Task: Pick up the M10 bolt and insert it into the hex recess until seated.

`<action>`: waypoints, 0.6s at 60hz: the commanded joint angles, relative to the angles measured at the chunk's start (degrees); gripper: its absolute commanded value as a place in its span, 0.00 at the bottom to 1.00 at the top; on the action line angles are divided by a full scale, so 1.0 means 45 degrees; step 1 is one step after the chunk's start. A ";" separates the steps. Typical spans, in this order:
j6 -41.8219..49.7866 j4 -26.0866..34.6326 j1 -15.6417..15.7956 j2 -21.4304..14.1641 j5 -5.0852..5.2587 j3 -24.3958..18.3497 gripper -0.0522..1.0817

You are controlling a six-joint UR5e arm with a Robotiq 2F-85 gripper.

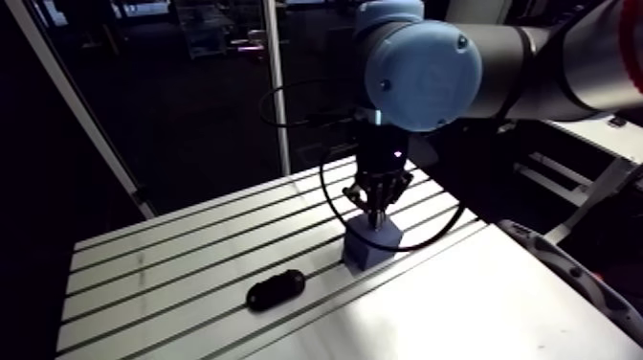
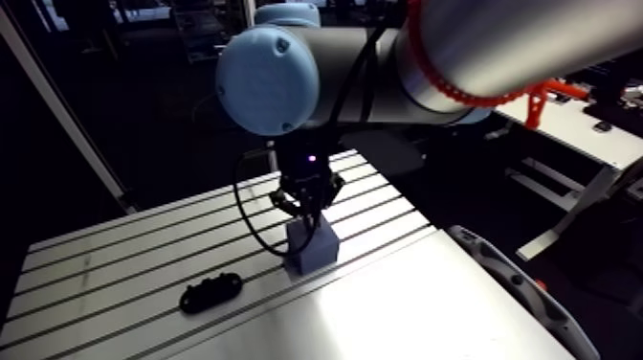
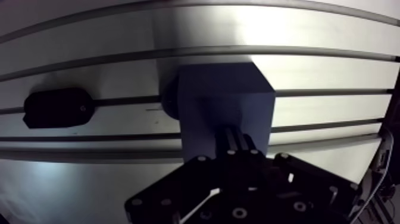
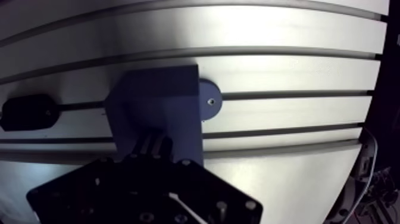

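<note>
**A:** Arm view first. Where is the gripper (image 1: 380, 220)?

**B:** It hangs straight down from the wrist, directly over the blue block (image 1: 371, 247). Its tips are at the block's top face. The block stands upright on the slotted table (image 1: 172, 257).

**A:** State of the fingers?

**B:** Read from the wrist view. The 2 fingers (image 3: 243, 146) are drawn close together with only a thin line between them. Their tips lie over the part of the block's top face nearest the gripper.

**A:** Location of the M10 bolt?

**B:** I cannot make it out in either view. Whether anything is pinched between the tips is hidden by the fingers themselves.

**A:** And the hex recess?

**B:** Not readable. The block's top face is in shade and the tips cover part of it. The 1 side wall that shows is plain.

**A:** What else is on the table?

**B:** 1 black oblong piece (image 1: 276, 289) lies flat, well apart from the block and off to 1 side of the gripper. In the wrist view it sits over a slot, and that slot runs on toward the foot of the block.

**A:** Anything at the block's base?

**B:** 1 round tab (image 4: 208, 101) with a small centre hole sticks out at table level. It is on the side away from the black piece, lies flat, and touches the block.
</note>
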 commanded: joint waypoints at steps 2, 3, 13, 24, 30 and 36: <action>-0.0018 0.0000 0.0016 -0.0016 0.0000 0.0055 1.00; -0.0018 0.0000 0.0016 -0.0016 0.0000 0.0055 1.00; -0.0018 -0.0019 0.0016 -0.0016 0.0000 0.0036 1.00; -0.0018 -0.0019 0.0000 -0.0091 0.0000 -0.0022 1.00; -0.0183 0.0019 0.0000 -0.0130 0.0036 -0.0095 1.00; -0.0252 0.0089 0.0000 -0.0172 0.0078 -0.0227 1.00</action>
